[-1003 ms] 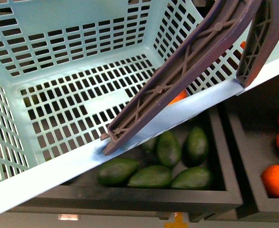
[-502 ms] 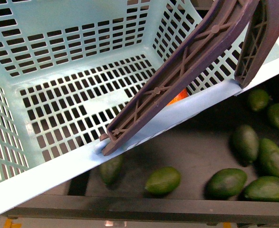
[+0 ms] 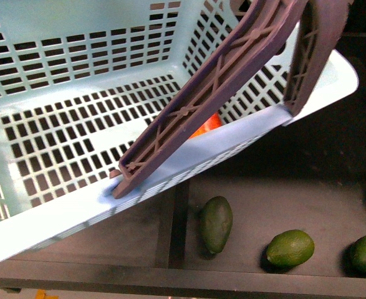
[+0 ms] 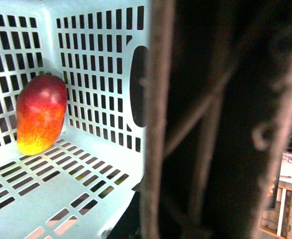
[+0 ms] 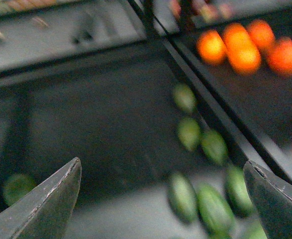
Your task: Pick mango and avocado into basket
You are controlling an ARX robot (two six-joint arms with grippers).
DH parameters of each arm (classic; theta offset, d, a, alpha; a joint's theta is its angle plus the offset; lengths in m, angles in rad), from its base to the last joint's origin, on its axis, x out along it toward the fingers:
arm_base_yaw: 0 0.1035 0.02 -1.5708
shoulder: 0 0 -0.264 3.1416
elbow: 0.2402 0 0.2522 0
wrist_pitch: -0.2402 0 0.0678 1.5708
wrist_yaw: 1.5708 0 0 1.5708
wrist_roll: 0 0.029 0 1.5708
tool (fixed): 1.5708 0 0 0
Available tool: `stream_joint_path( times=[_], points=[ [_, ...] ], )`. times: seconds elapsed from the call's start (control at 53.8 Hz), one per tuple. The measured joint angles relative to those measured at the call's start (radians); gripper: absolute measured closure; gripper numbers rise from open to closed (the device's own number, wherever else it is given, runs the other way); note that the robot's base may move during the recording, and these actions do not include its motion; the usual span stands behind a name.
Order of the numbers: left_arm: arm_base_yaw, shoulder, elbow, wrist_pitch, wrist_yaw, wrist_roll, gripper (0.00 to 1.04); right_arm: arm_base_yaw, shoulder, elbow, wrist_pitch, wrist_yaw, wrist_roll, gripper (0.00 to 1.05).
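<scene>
1. The mango [image 4: 41, 114] lies inside the basket [image 3: 58, 215], in a corner; leave it.
2. Your right gripper [image 5: 161, 164] is spread wide and empty; the left gripper holds the basket's handle.
3. Take the dark avocado [image 3: 216, 223] just outside the basket's near rim; straddle its narrow width, clear of the handle [image 3: 189, 112].
</scene>
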Motion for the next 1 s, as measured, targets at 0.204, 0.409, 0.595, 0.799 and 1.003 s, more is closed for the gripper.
stream_joint_path(
  times=[0.204, 0.409, 0.595, 0.799, 1.003],
  points=[
    [-0.014, 0.000, 0.000, 0.000, 0.023, -0.010, 1.01, -0.170, 0.179, 0.146, -0.332, -0.054, 0.050, 0.09],
    [-0.014, 0.000, 0.000, 0.000, 0.014, -0.011, 1.01, -0.375, 0.542, 0.212, -0.077, -0.311, -0.238, 0.09],
    [-0.012, 0.000, 0.000, 0.000, 0.000, -0.005, 1.01, -0.454, 0.896, 0.317, 0.097, -0.332, -0.475, 0.09],
    [-0.013, 0.000, 0.000, 0.000, 0.020, -0.009, 1.01, -0.449, 1.179, 0.454, 0.142, -0.327, -0.628, 0.09],
    [-0.013, 0.000, 0.000, 0.000, 0.018, -0.009, 1.01, -0.394, 1.382, 0.592, 0.128, -0.330, -0.653, 0.09]
  ],
)
